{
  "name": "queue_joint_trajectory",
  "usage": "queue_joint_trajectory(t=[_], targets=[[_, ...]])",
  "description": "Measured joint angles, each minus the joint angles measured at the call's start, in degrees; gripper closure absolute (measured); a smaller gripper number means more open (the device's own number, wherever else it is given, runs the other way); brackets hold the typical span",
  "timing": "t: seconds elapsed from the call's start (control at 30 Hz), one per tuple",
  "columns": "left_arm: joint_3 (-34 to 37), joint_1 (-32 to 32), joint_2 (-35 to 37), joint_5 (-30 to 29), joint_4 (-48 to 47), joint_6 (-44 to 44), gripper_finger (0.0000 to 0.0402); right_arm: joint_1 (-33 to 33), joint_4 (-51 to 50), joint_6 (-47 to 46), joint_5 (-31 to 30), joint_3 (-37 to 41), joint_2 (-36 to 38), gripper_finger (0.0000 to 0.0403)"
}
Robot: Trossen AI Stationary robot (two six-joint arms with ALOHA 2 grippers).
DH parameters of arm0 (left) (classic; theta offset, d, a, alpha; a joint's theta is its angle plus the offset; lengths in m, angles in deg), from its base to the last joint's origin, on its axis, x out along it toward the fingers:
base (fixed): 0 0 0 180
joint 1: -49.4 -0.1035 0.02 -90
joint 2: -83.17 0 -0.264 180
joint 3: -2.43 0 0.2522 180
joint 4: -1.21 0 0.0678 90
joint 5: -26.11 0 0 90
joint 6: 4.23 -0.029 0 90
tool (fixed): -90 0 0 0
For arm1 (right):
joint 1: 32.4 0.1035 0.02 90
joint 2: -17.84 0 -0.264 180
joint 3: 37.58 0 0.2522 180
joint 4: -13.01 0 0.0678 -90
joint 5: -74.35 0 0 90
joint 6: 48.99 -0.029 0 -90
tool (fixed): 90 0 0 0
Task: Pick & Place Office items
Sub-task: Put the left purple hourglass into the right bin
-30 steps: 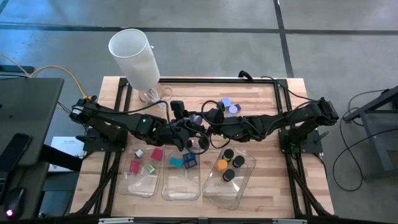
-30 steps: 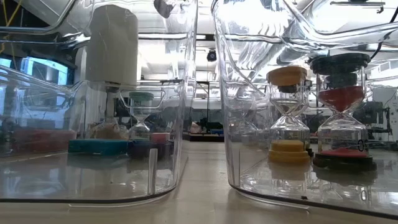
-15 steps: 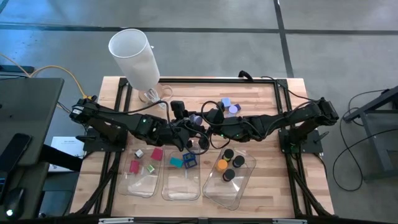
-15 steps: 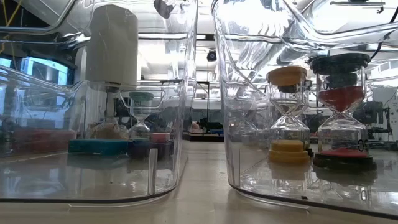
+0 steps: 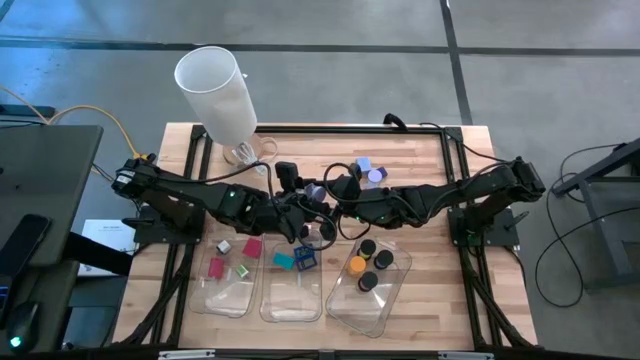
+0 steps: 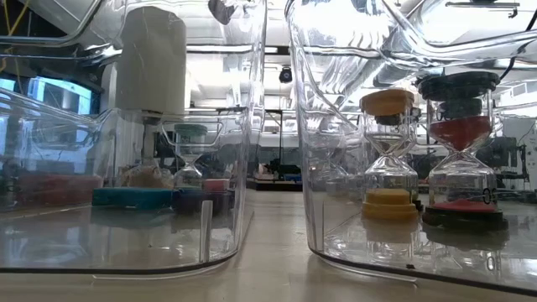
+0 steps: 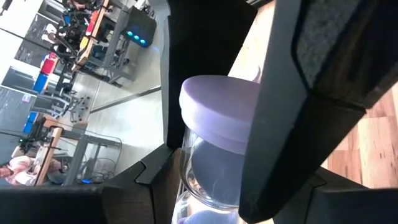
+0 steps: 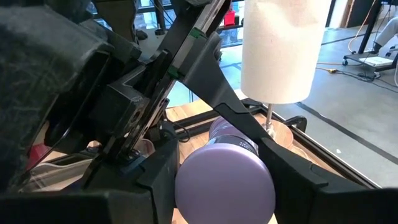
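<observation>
We see both grippers meeting mid-table on one purple-capped sand timer [image 7: 217, 124]. The left gripper [image 7: 249, 143] pinches its glass body just under the cap, and the right gripper [image 8: 224, 180] clamps the same piece end-on (likely a handover, so one arm can reach a tray). Just beyond the fingers lie the three clear trays [image 5: 372, 300], already holding sorted items; a second purple timer [image 5: 374, 175] sits behind the right gripper. The white cylinder [image 5: 215, 90] stands well apart, obstructing nothing.
</observation>
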Motion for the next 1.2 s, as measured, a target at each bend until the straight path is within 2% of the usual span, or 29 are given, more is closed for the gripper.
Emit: queue_joint_trajectory(t=[0.23, 0.53, 0.63, 0.97, 1.2], targets=[[0.00, 0.00, 0.00, 0.60, -0.02, -1.48, 0.0200, 0.00, -0.44, 0.02, 0.03, 0.02, 0.00, 0.0219], [-0.02, 0.02, 0.00, 0.39, 0.60, -2.36, 0.0085, 0.11, -0.79, 0.02, 0.42, 0.17, -0.13, 0.0219], [-0.07, 0.04, 0.02, 0.36, 0.57, -2.49, 0.0061, 0.11, -1.03, 0.22, 0.39, 0.17, -0.13, 0.0219], [-0.13, 3.09, 0.11, 0.22, -1.09, -2.80, 0.0054, 0.32, -2.67, 0.46, -0.66, 0.20, -0.13, 0.0219], [-0.13, 4.63, 0.11, 0.29, -5.89, -0.53, 0.0054, 2.51, -7.27, -0.32, -6.80, 0.19, 0.36, 0.0219]])
